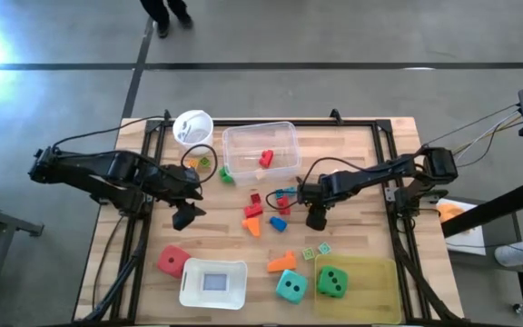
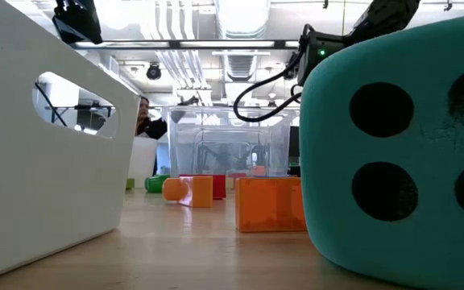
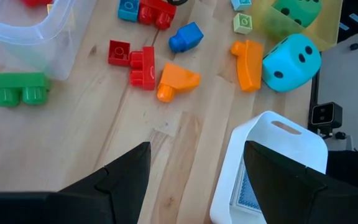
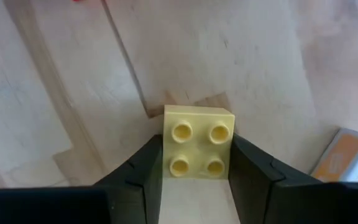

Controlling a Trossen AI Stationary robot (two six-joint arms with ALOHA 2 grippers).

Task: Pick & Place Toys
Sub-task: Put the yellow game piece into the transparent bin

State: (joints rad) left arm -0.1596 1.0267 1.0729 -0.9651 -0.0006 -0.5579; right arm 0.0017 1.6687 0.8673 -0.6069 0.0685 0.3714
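A pale yellow four-stud block (image 4: 197, 146) lies on the wooden table between the fingers of my right gripper (image 4: 197, 180). In the high view that gripper (image 1: 317, 221) stands right of centre and hides the block. Red, blue and orange blocks (image 1: 260, 216) are scattered at the centre, also in the left wrist view (image 3: 166, 56). A red die (image 1: 172, 262) and a teal die (image 1: 291, 287) sit near the front. A green die (image 1: 332, 282) rests in a yellow tray (image 1: 375, 295). My left gripper (image 3: 197, 180) hangs open above the table, left of the blocks. My right gripper pinches the yellow block by two opposite side walls (image 4: 168, 155), one finger on each. The fingers come from above, pointing down. The block is level with its studs up; I cannot tell whether it is off the table.
A clear tub (image 1: 284, 136) holding a red block stands at the back centre, with a white cup (image 1: 193, 127) to its left. A white container (image 1: 213, 284) sits at the front. Green blocks (image 1: 226, 174) lie by the tub. An orange piece (image 4: 347, 155) lies near the yellow block.
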